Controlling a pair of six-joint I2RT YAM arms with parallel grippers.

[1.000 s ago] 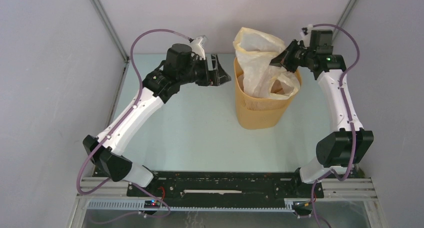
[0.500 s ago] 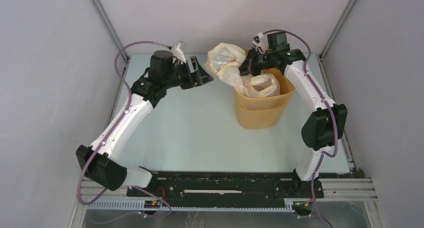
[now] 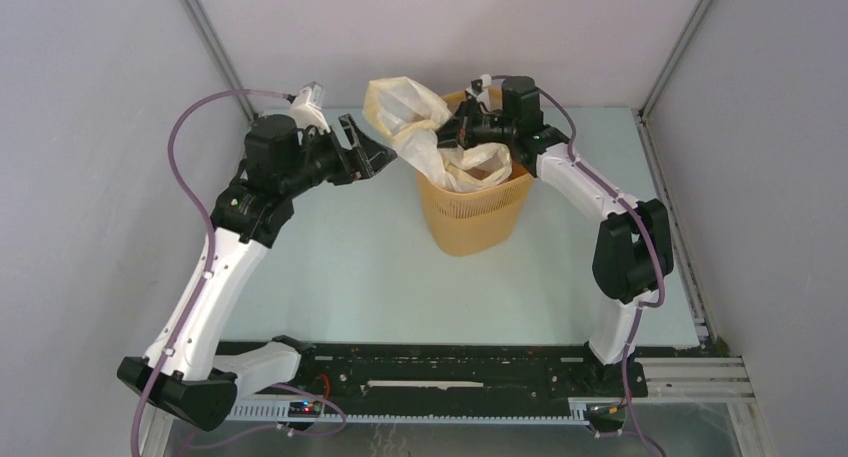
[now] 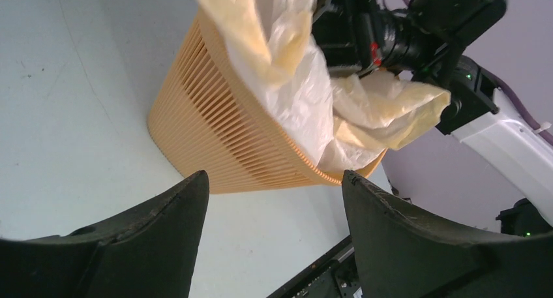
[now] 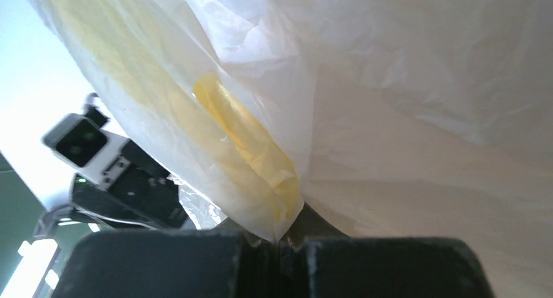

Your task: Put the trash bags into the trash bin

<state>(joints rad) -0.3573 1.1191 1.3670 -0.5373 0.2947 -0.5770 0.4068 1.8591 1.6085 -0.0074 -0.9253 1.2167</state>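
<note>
A yellow-orange trash bin [image 3: 470, 222] stands upright on the pale table [image 3: 350, 267], mouth up, in the far half of the surface. A crinkly, translucent whitish trash bag [image 3: 405, 107] is only partly in it: one bunched portion sits inside the mouth, while the rest billows up and over the rim on the bin's far left side. The bag's long axis runs at a slant, from inside the bin up and out to the left, its free end pointing toward the left arm.

The right gripper [image 3: 455, 137] hangs over the bin's mouth, jaws clenched on a fold of the bag. In the right wrist view the plastic [image 5: 391, 115] fills nearly the whole frame (a pale yellow band runs down into the pinch) and the right gripper [image 5: 280, 246] has the film nipped between its closed jaws.

The left gripper [image 3: 375, 152] hovers left of the bin, just beside the bag's overhang, jaws spread wide and holding nothing. From the left wrist view, the left gripper [image 4: 270, 180] frames the slatted bin [image 4: 222, 135] and the bag [image 4: 293, 96] draped over its rim.
</note>
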